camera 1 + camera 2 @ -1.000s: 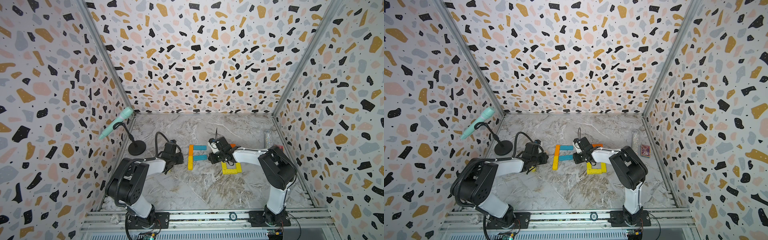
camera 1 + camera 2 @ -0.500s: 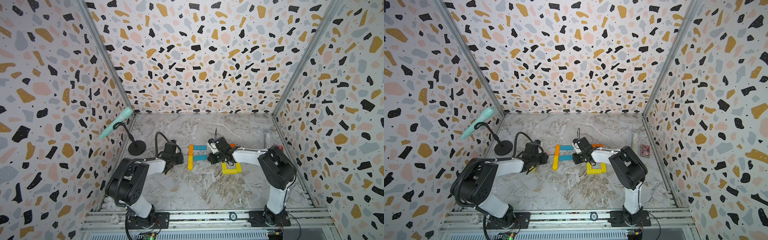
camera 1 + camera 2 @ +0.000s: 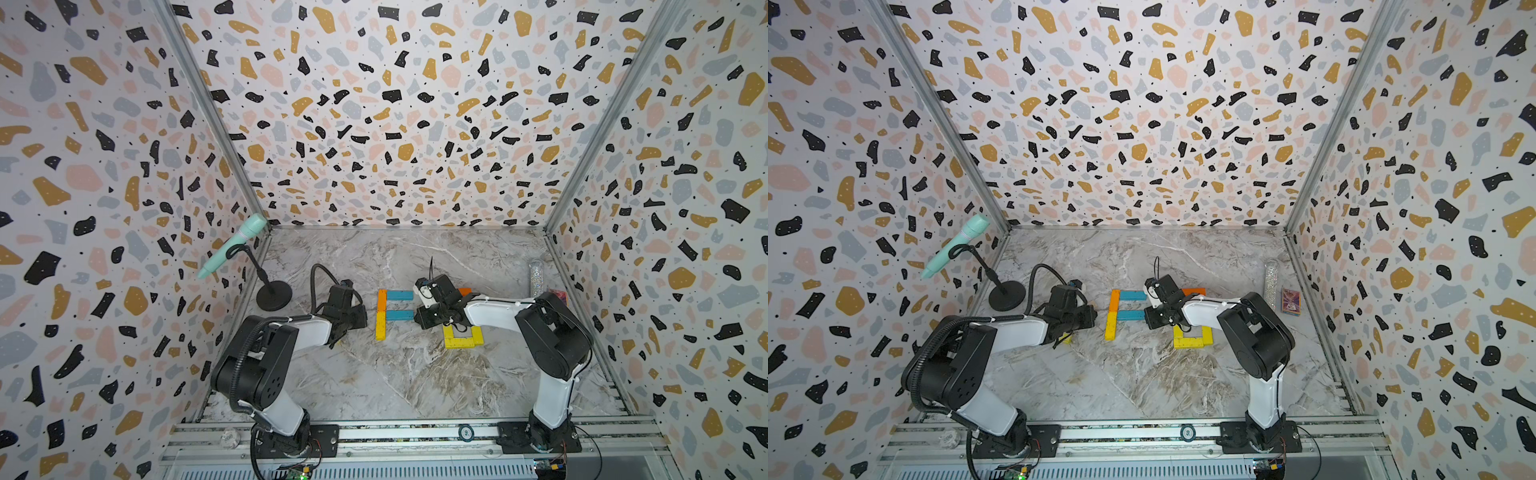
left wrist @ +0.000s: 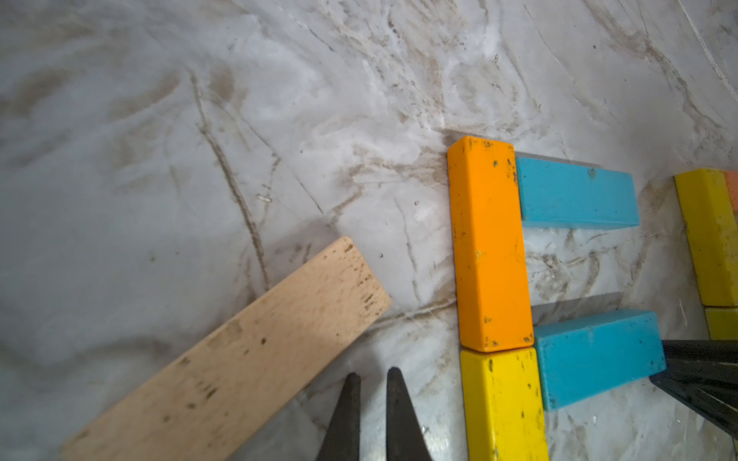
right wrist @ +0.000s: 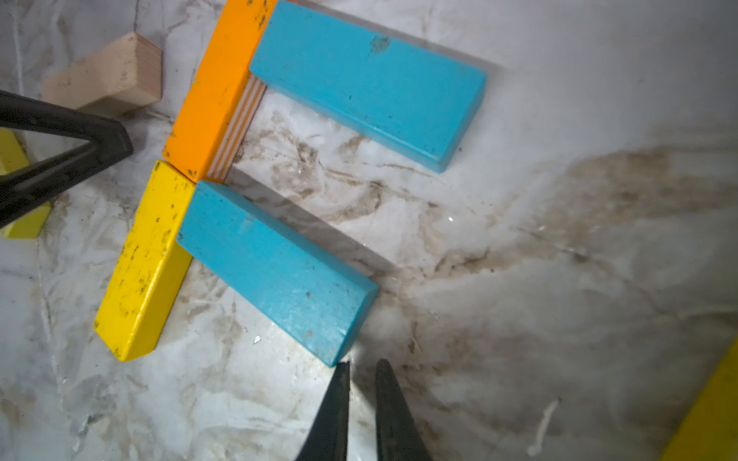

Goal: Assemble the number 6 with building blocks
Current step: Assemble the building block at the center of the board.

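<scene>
The building blocks lie on the marble floor. An orange block [image 3: 382, 300] and a yellow block [image 3: 380, 326] form a column, with two teal blocks [image 3: 400, 295] [image 3: 400, 314] branching right. My left gripper [image 4: 371, 375] is shut and empty, just left of the column, beside a plain wood plank [image 4: 239, 359]. My right gripper [image 5: 362, 365] is shut and empty, one fingertip [image 5: 343, 369] at the end corner of the lower teal block [image 5: 275, 267]. Several yellow blocks [image 3: 461, 337] form a U shape under the right arm. The number 6 does not show as a whole digit.
A mint microphone [image 3: 232, 245] on a black stand [image 3: 273, 295] sits at the left wall. A glitter tube [image 3: 536, 276] and a red patterned card box [image 3: 1290, 300] rest by the right wall. Another orange block [image 3: 464, 291] peeks from behind the right wrist.
</scene>
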Robot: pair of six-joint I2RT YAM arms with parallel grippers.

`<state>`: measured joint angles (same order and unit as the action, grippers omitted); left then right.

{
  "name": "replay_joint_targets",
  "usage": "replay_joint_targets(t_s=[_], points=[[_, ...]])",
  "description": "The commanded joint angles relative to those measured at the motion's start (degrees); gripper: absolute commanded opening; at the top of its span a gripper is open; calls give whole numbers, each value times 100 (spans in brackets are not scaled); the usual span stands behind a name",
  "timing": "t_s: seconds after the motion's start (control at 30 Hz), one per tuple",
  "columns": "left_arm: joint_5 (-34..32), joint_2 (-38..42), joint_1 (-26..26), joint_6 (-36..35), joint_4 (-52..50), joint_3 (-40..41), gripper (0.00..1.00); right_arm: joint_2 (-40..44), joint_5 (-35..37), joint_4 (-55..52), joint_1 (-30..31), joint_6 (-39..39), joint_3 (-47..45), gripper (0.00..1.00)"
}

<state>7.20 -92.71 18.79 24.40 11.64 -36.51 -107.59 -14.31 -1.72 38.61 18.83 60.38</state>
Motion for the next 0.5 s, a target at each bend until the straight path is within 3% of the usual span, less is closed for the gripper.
replay_joint_targets(t_s=[0.0, 0.23, 0.33, 0.47], points=[[-57, 6, 37, -110, -448, 0, 11, 311, 84, -170, 33, 48, -33, 16], [-970, 1083, -2, -251, -1505, -711, 16, 886, 496, -459, 200, -118, 169, 19], [-1352, 1988, -189, -232, -1986, -1007, 36, 1050, 626, -578, 448, -310, 408, 29], [-1420, 3037, -628, -189, -2619, -1434, 87, 916, 612, -271, 1131, -881, 744, 52]])
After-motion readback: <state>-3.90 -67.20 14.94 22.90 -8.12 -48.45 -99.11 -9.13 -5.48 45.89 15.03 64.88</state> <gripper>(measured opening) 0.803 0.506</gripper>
